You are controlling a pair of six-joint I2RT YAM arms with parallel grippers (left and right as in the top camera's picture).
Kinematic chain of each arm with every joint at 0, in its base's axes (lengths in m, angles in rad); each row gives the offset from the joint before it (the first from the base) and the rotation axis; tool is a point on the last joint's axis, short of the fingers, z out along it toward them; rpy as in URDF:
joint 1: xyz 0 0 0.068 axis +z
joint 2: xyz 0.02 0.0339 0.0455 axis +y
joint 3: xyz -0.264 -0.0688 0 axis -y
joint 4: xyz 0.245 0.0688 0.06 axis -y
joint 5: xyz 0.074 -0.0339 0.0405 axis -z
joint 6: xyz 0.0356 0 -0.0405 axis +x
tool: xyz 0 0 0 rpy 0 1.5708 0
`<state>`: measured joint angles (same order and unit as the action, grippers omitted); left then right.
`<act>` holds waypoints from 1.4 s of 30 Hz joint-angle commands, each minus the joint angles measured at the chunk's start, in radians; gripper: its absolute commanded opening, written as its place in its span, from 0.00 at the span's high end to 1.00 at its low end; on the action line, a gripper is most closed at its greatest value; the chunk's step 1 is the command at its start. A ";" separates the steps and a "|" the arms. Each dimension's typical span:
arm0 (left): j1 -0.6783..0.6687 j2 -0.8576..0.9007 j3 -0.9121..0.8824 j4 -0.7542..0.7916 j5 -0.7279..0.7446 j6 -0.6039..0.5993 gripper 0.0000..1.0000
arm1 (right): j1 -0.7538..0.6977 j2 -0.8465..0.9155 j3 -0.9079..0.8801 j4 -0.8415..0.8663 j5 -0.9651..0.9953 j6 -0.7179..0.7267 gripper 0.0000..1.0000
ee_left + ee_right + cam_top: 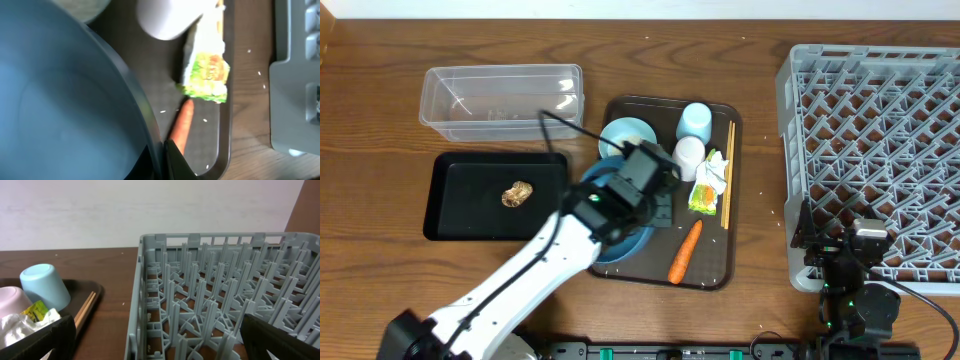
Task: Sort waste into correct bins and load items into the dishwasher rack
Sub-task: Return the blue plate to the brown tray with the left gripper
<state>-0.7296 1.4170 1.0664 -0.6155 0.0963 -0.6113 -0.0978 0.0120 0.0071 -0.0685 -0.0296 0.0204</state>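
Note:
The large blue plate lies on the dark-brown serving tray. My left gripper is shut on the plate's right rim; in the left wrist view the fingers pinch the rim of the plate. Beside it lie the orange carrot, the green-yellow wrapper, the white tissue, the whitish-pink cup, the pale-blue cup, the small bowl and the chopsticks. A brown food lump sits in the black tray. My right gripper is open and empty at the grey rack's front left corner.
The clear tub stands behind the black tray. Loose rice grains lie on the serving tray and on the wood between tray and rack. The right wrist view also shows the pale-blue cup and chopsticks.

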 commanded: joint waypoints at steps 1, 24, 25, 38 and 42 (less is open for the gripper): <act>-0.043 0.014 0.018 0.038 -0.038 -0.015 0.94 | -0.006 -0.005 -0.002 -0.003 -0.001 -0.011 0.01; -0.077 0.153 0.018 0.061 -0.046 -0.060 0.94 | -0.006 -0.005 -0.002 -0.003 -0.001 -0.010 0.01; -0.077 0.153 0.018 0.060 -0.046 -0.060 0.93 | -0.006 -0.005 -0.002 -0.003 -0.001 -0.011 0.01; -0.077 0.151 0.018 0.041 -0.027 -0.059 0.57 | -0.006 -0.005 -0.002 -0.003 -0.001 -0.010 0.01; -0.088 0.134 0.019 0.040 0.087 -0.019 0.57 | -0.006 -0.005 -0.002 -0.003 -0.001 -0.010 0.01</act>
<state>-0.8051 1.5627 1.0664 -0.5716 0.1055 -0.6601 -0.0978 0.0120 0.0071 -0.0685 -0.0296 0.0204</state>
